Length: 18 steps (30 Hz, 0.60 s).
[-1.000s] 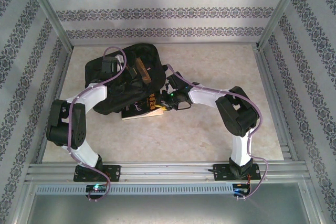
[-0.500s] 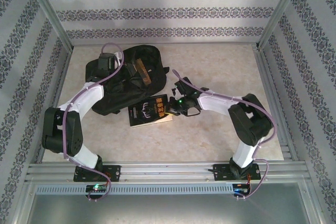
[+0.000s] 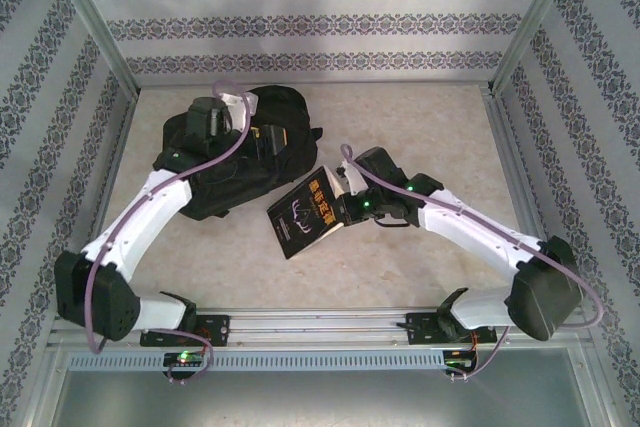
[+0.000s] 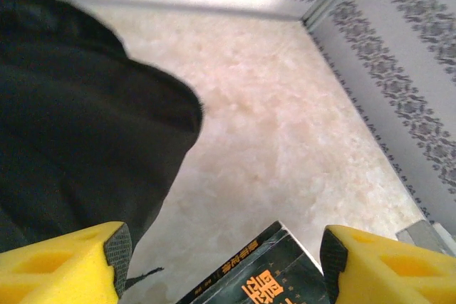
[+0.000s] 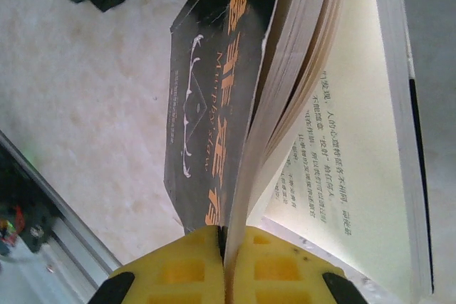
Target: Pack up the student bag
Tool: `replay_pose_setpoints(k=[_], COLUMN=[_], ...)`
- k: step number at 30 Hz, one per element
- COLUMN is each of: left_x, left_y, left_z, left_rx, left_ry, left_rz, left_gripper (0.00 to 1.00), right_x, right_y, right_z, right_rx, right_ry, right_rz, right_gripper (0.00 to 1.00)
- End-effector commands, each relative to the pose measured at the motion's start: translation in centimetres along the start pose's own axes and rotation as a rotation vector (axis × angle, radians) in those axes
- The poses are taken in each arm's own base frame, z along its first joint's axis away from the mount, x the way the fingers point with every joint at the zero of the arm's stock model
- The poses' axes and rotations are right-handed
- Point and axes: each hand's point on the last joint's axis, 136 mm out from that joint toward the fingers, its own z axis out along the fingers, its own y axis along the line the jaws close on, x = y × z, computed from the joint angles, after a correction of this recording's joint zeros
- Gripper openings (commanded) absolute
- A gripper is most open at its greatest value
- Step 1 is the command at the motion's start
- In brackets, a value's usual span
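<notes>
view from above of a pale stone-patterned desk (image 3: pixel 420 127) enclosed by grey floral-striped walls (image 3: pixel 300 22), with two white and black robot arms mounted at its near edge

on the left, the left arm (image 3: pixel 140 212) stretches away from its base towards the far left part of the desk. its left claw (image 3: pixel 222 115) hovers over the student bag (image 3: pixel 283 112), a large black fabric backpack lying in the far left half of the desk. in the left wrist view the left claw (image 4: pixel 224 258) is open, its yellow pads (image 4: pixel 64 268) standing wide apart and holding nothing, the bag (image 4: pixel 78 119) dark below to the left

just right of the bag and nearer the arms is a black paperback book (image 3: pixel 310 212) with orange and white lettering on its cover, tilted and apart from the bag. whether it touches the desk cannot be told

right of the book, the right claw (image 3: pixel 347 202) is closed on it. the right wrist view shows this claw (image 5: pixel 224 247) pinching the front cover and a sheaf of pages, so the book (image 5: pixel 206 105) fans open, a cream printed page exposed on the right

the right arm (image 3: pixel 470 237) runs from there to the near right corner
</notes>
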Motion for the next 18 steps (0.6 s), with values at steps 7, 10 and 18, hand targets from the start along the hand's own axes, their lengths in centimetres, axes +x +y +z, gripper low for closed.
replay_pose_setpoints(k=[7,10,18], left_x=[6.6,7.9,12.3], left_y=[-4.9,-5.6,-6.5], left_z=[0.3,-0.3,-0.7], left_rx=[0.283,0.358,0.527], left_ry=[0.049,-0.028,-0.041], left_rz=[0.486,0.593,0.764], left_gripper=[0.71,0.73,0.73], right_x=[-1.3,-0.4,0.7], right_y=[3.8,4.2,5.9], right_z=[-4.4,-5.0,-6.1], right_rx=[-0.028,-0.044,-0.133], right_ry=[-0.142,-0.096,-0.107], right_rz=[-0.552,-0.638,-0.723], right_gripper=[0.00,0.00,0.00])
